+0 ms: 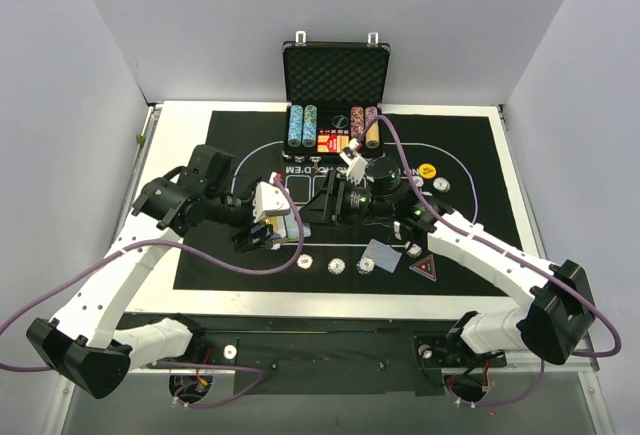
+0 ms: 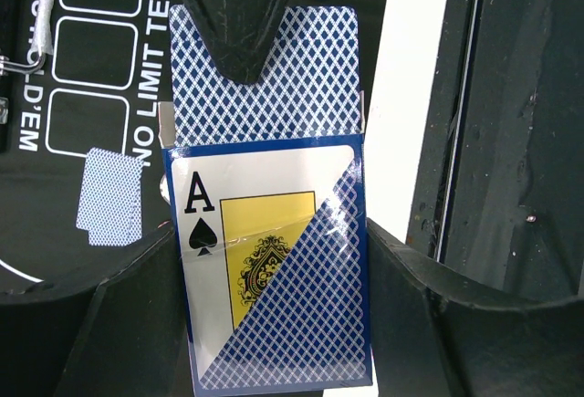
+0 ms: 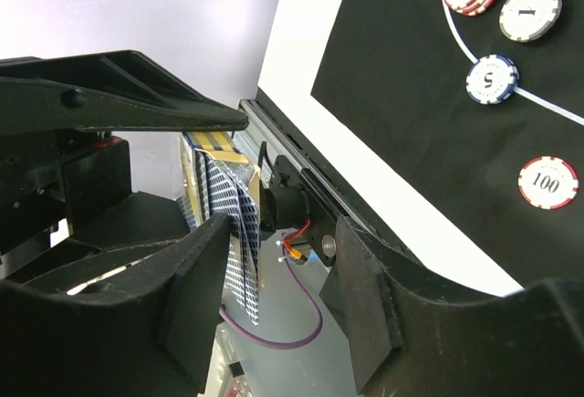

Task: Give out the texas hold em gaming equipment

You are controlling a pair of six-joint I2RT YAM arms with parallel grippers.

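Gripping the deck by its sides, the left gripper holds it above the left part of the black mat; we see an ace of spades on its box and a blue-backed card sticking out. The right gripper, jaws apart, has one finger over that card. Along the mat's near edge we see three striped chips, face-down cards, and a triangular marker.

Glossy paper deck, matt black mat, bumpy foam-lined case.
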